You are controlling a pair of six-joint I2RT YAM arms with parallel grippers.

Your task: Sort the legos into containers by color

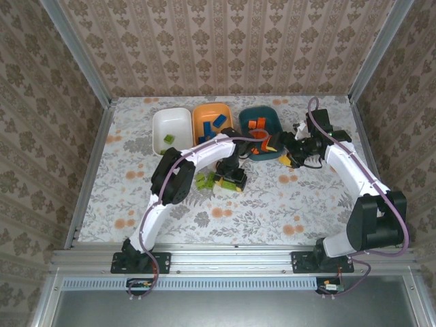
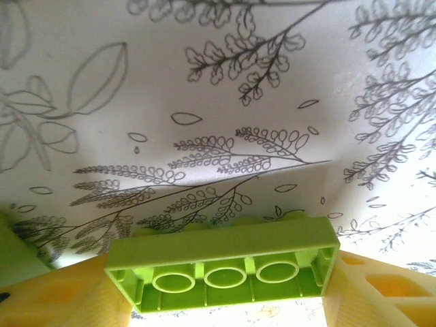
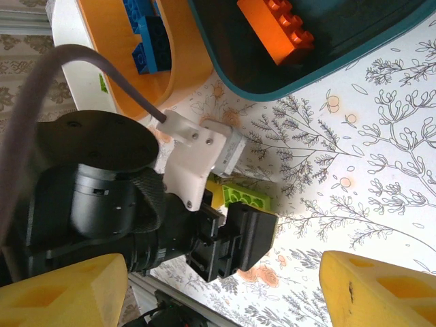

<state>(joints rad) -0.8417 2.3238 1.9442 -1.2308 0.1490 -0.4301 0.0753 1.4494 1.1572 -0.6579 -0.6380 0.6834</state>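
The left jaws are low over the counter [image 2: 204, 102], with a green brick [image 2: 225, 262] between the yellow fingers [image 2: 61, 300], one finger at each end of it. The brick lies on its side, with its hollow underside toward the wrist camera. Whether the fingers press it or only stand around it, I cannot tell. Just beside these jaws, on their left, more green bricks [image 1: 202, 180] lie on the counter.

Beyond the jaws three bowls stand in a row. The white bowl [image 1: 178, 121] has one green lego [image 1: 167, 139] inside. The orange bowl [image 1: 204, 109] holds blue bricks [image 3: 146, 34], and the teal bowl [image 1: 275, 116] holds orange bricks [image 3: 276, 27].

The right jaws are wide and hold nothing, with their fingers [image 3: 381, 286] well apart. They are just beside the teal bowl. Below them, the black wrist of the left arm [image 3: 102, 191] stands between these jaws and the green brick.
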